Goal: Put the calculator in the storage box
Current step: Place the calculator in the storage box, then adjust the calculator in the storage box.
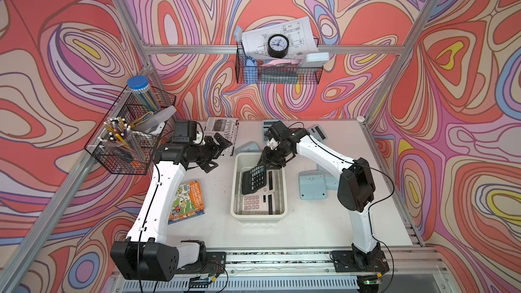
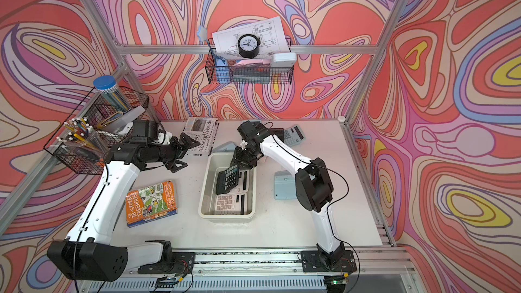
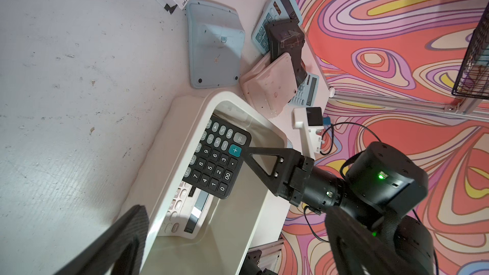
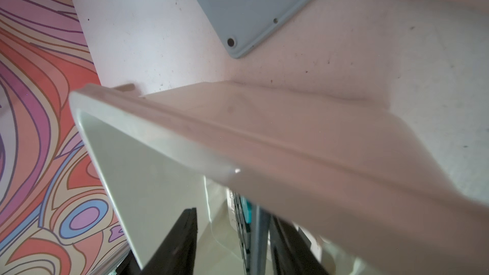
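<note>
The cream-white storage box (image 1: 259, 215) (image 2: 225, 217) sits mid-table. A pale calculator (image 1: 255, 201) lies flat inside it. A black calculator (image 1: 253, 180) (image 2: 227, 179) (image 3: 217, 160) stands tilted in the box, its lower end resting on the pale one. My right gripper (image 1: 266, 162) (image 4: 232, 216) reaches into the box's far end. Its jaws are open around the black calculator's top edge. One finger (image 4: 186, 234) stands clear of the keys, the other sits close behind its back. My left gripper (image 1: 218, 155) (image 3: 238, 244) hovers open and empty left of the box.
A light blue calculator (image 1: 311, 184) lies face down right of the box, and more calculators (image 3: 267, 83) crowd behind it. A book (image 1: 187, 201) lies front left and a magazine (image 1: 222, 133) at the back. Black wire baskets hang at the left (image 1: 129, 136) and on the back wall (image 1: 277, 71).
</note>
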Controlling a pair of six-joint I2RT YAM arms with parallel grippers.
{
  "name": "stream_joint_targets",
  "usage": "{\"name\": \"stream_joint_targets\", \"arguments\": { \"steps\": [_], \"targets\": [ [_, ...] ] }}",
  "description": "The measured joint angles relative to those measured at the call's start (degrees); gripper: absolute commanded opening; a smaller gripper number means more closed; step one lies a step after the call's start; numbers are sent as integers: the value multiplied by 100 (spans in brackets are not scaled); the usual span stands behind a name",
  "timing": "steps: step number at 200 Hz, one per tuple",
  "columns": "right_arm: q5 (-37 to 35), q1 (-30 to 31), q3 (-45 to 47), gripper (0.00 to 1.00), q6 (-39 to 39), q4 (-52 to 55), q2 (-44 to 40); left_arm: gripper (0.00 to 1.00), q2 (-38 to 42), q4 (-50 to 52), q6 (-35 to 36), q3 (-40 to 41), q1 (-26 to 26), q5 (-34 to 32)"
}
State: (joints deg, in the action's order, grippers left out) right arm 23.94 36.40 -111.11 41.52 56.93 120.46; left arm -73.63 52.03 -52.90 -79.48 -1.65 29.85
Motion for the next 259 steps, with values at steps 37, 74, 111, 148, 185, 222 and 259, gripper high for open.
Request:
{"name": "stream_joint_targets", "arguments": {
  "steps": [37, 74, 111, 148, 185, 222, 259],
  "targets": [
    [-549, 0, -575, 46, -210, 717, 7, 98, 0, 35, -2, 144, 26, -4],
    [-667, 15, -522, 45, -444, 918, 7, 98, 2, 2, 4, 577, 39, 28],
    [-686, 240, -225, 40, -658, 772, 7, 99, -61, -109, -2, 1182, 57, 199],
    [-887, 638, -85, 34, -903, 636, 28, 98, -214, -295, -2, 1576, 57, 330],
    [-1233, 896, -7, 26, -1128, 422, 168, 98, -310, -470, -7, 1810, 57, 428],
    [-1633, 955, 72, 21, -1314, -9, 400, 99, -337, -684, -87, 1902, 57, 516],
    [-1720, 1043, 44, 18, -1462, -420, 564, 99, -337, -1032, -247, 2142, 57, 713]
  ]
}}
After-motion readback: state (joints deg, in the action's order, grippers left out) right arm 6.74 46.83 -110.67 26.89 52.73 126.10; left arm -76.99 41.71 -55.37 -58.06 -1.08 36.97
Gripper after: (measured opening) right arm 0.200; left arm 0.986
